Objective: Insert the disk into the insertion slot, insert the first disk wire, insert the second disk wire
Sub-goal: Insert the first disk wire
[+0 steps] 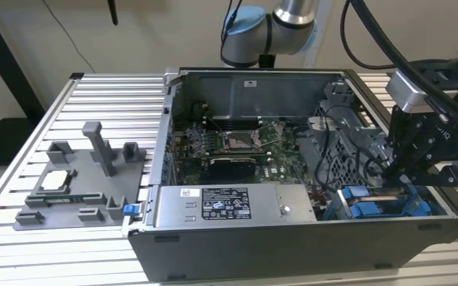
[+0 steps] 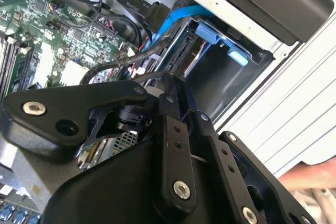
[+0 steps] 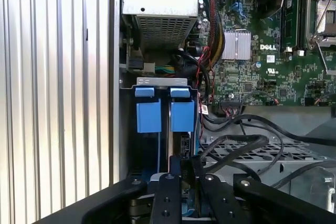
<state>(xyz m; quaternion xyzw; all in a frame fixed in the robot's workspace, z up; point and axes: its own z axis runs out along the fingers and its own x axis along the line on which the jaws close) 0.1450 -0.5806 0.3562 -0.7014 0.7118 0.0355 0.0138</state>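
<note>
One claw [image 3: 187,163] at the slot [image 3: 160,81], disk [image 3: 182,116] inside.
We see the blue-framed disk standing on edge within the slot, just ahead of the claw, black cables [image 3: 236,142] looping close beside the claw; whether the claw is apart or together we cannot tell.

A robotics lab: a slatted aluminium worktop [image 1: 110,101] carries an opened computer case [image 1: 277,250] and a grey parts fixture [image 1: 105,190], with a robot arm [image 1: 273,30] behind.

Computer case [image 1: 293,244] on slatted table [image 1: 93,95], insertion slot [image 1: 376,205] inside, at exterior view's right of metal box [image 1: 229,205]
</note>
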